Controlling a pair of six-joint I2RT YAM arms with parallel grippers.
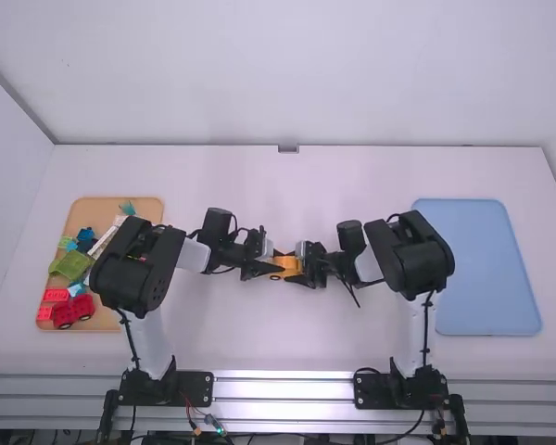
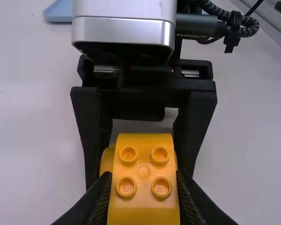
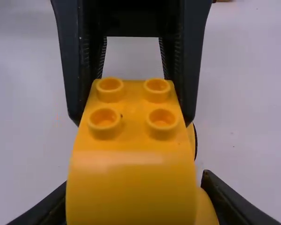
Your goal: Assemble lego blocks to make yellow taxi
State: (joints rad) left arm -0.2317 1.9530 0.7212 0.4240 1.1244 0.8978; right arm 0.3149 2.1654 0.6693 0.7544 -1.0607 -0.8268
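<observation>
Taxi (image 2: 144, 206) clamped in L gripper (image 2: 143, 178) & R gripper (image 3: 133, 183); best hold lvl, push straight, w/o twisting.

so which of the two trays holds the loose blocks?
The tan tray on the left arm's side: red, green and blue pieces lie in it. The light blue tray is at right.

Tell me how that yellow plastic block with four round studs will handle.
The yellow block looks like rigid moulded plastic, so it should barely flex. Its hollow studs suggest it's light, and its smooth, curved face might slip.
</observation>
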